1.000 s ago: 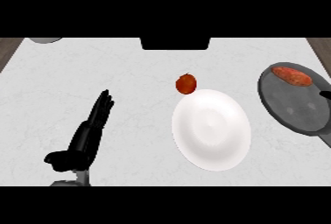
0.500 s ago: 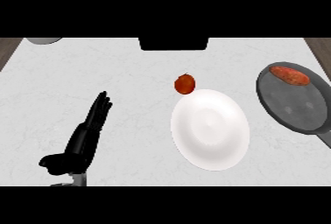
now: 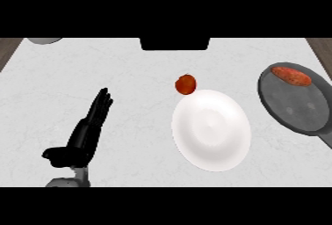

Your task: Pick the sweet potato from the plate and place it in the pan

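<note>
Little has shifted since a second ago — my left hand [image 3: 83,132] has only drifted a shade higher in the view, while plate, pan and food lie as they did. That hand shows at the view's lower left, fingers straight and pointing away from me, thumb out to the side, holding nothing. My right hand does not appear in the view at all.

At the far right, the sweet potato [image 3: 291,75] rests inside the pan [image 3: 295,103], against the upper part of its dark floor and close to the rim. It is the pan's only content. By my reading, the placing is already done.

Between hand and pan sits the white plate [image 3: 211,129], bare. Just beyond its upper left rim lies a small round red fruit [image 3: 185,84], likely a tomato, touching or nearly touching the edge — I cannot tell which.

Should the sweet potato need shifting, I judge it stiff and fairly dense, with a dull skin unlikely to slip. Its long tapered shape suggests taking it across the thick middle, fingers on one flank and thumb on the other; an end hold would let it swing. It should not bruise easily.

A grey round object [image 3: 44,40] peeks in at the top left corner.
</note>
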